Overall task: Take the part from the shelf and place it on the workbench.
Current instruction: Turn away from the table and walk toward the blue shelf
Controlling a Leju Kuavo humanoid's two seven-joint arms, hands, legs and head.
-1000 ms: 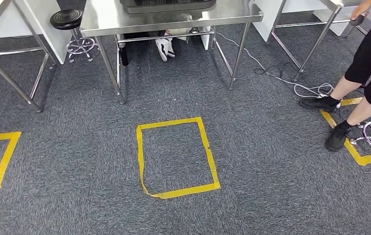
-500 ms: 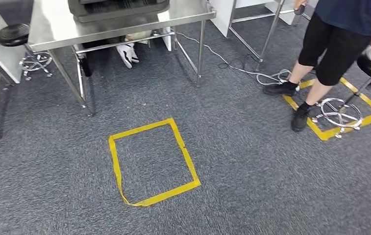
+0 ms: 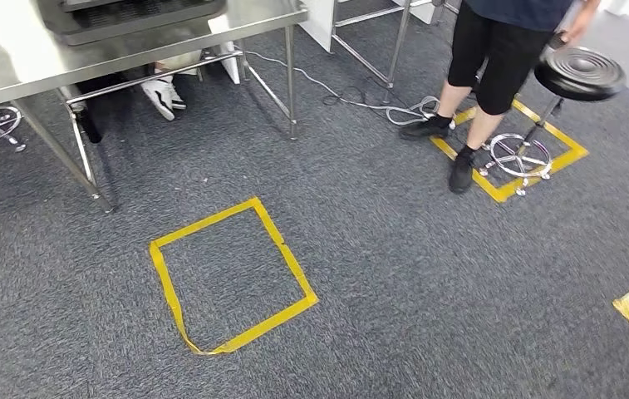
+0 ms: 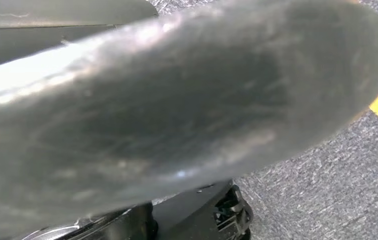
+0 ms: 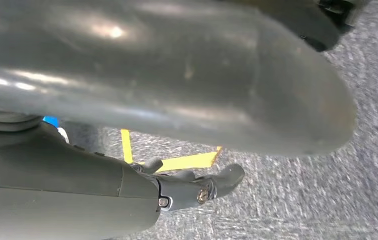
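The whole scene is sliding left since the earlier frames, so the camera is turning right. The yellow tape square (image 3: 229,277) is lying on the grey carpet (image 3: 427,274) near centre. The steel workbench (image 3: 128,41) is standing far left. A person (image 3: 493,75) is holding a black stool (image 3: 578,73) far right. Open carpet is stretching between them. A large grey part (image 4: 177,110) is lying close against both wrist cameras. I cannot tell how the left hand is set; the right hand (image 5: 187,187) is showing dark fingers beneath the part, grasp unclear.
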